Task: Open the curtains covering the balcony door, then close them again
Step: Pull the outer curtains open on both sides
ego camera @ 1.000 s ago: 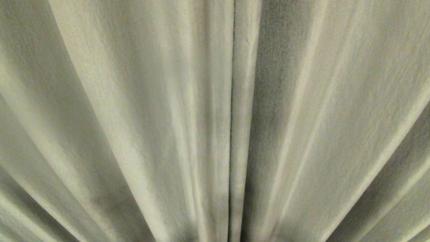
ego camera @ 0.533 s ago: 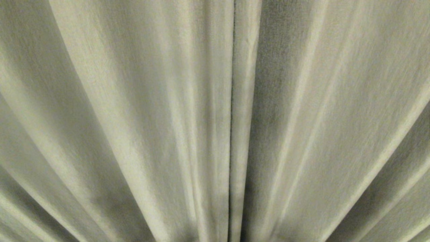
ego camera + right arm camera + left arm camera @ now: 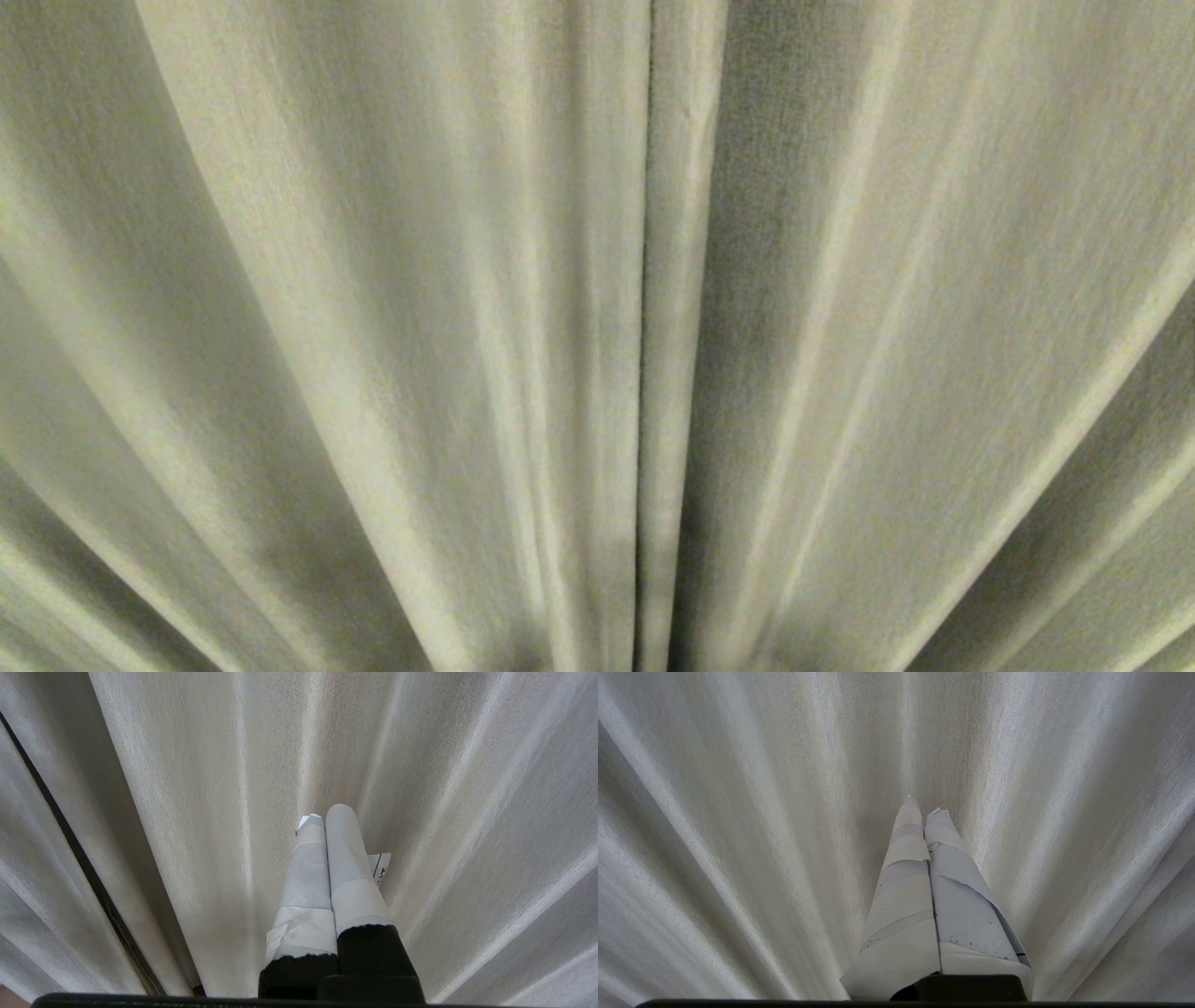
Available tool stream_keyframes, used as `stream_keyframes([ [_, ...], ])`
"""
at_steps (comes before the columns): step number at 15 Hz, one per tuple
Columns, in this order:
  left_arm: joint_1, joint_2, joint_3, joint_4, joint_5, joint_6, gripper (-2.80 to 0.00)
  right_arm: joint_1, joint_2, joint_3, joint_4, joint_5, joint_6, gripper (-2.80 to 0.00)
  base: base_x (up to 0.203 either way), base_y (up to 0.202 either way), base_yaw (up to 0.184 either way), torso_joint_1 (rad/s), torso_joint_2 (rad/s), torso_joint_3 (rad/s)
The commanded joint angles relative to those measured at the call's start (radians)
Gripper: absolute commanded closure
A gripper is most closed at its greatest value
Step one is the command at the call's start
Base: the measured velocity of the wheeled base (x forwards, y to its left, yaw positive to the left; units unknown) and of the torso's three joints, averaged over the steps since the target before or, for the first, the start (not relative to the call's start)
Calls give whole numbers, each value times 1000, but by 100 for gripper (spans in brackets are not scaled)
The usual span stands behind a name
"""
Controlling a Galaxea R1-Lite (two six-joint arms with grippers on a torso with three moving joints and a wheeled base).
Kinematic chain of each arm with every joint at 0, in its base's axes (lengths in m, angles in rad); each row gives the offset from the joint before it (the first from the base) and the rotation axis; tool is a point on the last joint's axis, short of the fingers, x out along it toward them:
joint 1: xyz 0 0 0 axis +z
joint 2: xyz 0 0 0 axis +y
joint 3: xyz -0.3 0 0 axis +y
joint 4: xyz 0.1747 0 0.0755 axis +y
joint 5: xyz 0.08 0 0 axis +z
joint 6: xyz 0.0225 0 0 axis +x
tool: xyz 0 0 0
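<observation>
The cream pleated curtains point(image 3: 373, 327) fill the whole head view, drawn together; their two hemmed edges meet at a thin dark seam point(image 3: 644, 327) just right of centre. The balcony door is hidden behind them. In the left wrist view my left gripper point(image 3: 924, 807), wrapped in white tape, is shut and empty, pointing at the left curtain point(image 3: 738, 835). My right gripper point(image 3: 324, 814), also taped, is shut and empty before the right curtain point(image 3: 444, 812); the dark seam point(image 3: 70, 835) between the panels shows off to one side. Neither gripper appears in the head view.
Folds of curtain fabric stand close in front of both grippers and the head camera. A small printed paper tab point(image 3: 380, 865) sticks out from the tape on the right gripper.
</observation>
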Motion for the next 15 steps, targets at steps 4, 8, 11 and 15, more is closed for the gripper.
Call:
stream_keyframes([
  [4,0,0,0,0,-9,7,0,0,1,0,1,1,-1,0,0,0,0,0,0,0],
  [8,0,0,0,-3,-15,51,0,0,2,0,0,1,-1,0,0,0,0,0,0,0],
  [11,0,0,0,-116,-13,43,0,0,0,0,0,1,-1,0,0,0,0,0,0,0],
  [15,0,0,0,-290,72,54,0,0,2,0,0,1,-1,0,0,0,0,0,0,0],
])
